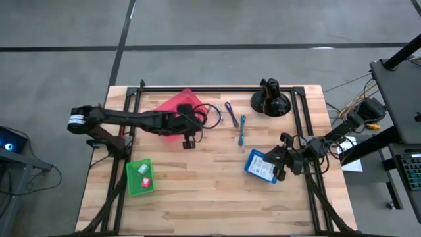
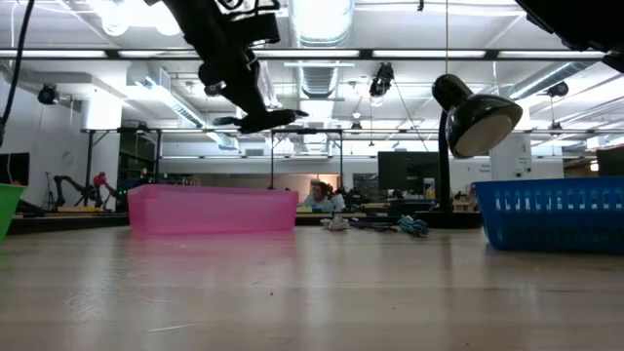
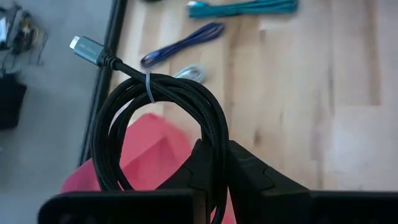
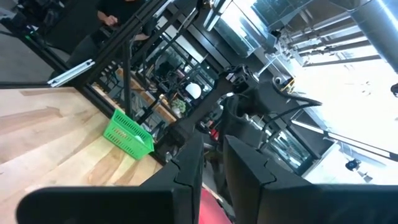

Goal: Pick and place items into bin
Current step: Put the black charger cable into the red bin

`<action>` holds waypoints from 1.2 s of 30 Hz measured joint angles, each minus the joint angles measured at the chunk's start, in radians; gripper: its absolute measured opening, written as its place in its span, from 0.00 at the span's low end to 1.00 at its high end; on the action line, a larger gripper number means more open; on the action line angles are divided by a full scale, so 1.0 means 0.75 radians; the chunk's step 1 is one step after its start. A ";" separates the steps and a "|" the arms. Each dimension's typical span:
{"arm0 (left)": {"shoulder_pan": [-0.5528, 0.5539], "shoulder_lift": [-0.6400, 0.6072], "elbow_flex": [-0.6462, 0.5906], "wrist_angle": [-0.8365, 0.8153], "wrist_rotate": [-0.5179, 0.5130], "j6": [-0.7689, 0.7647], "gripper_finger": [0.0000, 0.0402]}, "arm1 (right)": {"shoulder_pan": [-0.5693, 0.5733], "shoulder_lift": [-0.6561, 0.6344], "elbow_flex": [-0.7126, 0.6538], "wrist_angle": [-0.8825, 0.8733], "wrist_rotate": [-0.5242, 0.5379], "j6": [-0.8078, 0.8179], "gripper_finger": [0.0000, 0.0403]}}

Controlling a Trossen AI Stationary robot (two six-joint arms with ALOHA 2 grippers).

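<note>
Black coiled cable (image 3: pixel 163 118) pinched in the left gripper (image 3: pixel 214 163) above the pink bin (image 1: pixel 172 108) — likely next: lower, release.

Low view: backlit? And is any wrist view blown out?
Low view: yes, bright ceiling lights silhouette the left gripper holding the black cable above the pink bin. Right wrist view: ceiling and lights overexposed at one side. Left wrist view: evenly lit, cable sharp, cables beyond soft.
</note>
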 joint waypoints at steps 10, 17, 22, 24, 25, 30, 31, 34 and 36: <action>0.211 -0.011 -0.048 -0.056 0.005 0.001 0.04 | 0.001 0.000 0.000 -0.001 -0.001 0.000 0.13; 0.436 0.002 -0.061 -0.035 0.212 0.009 0.04 | 0.001 0.000 0.000 -0.001 -0.001 -0.001 0.13; 0.544 0.019 -0.061 -0.036 0.301 -0.046 0.04 | 0.001 0.000 0.000 -0.001 -0.001 -0.001 0.13; 0.572 0.023 -0.068 -0.048 0.308 -0.089 0.04 | 0.001 0.000 0.000 -0.001 -0.001 -0.001 0.13; 0.578 0.031 -0.070 -0.046 0.307 -0.102 0.04 | 0.001 0.000 0.000 -0.001 -0.001 -0.001 0.13; 0.583 0.072 -0.091 -0.096 0.311 -0.122 0.04 | 0.001 0.000 0.000 -0.003 0.001 -0.001 0.13; 0.582 0.079 -0.094 -0.081 0.320 -0.140 0.04 | 0.001 0.000 0.000 -0.004 0.005 -0.001 0.13; 0.585 0.088 -0.131 -0.142 0.323 -0.187 0.04 | 0.001 0.001 0.000 -0.005 0.035 -0.006 0.13; 0.586 0.102 -0.155 -0.117 0.321 -0.211 0.04 | 0.001 0.001 0.000 -0.004 0.050 -0.006 0.13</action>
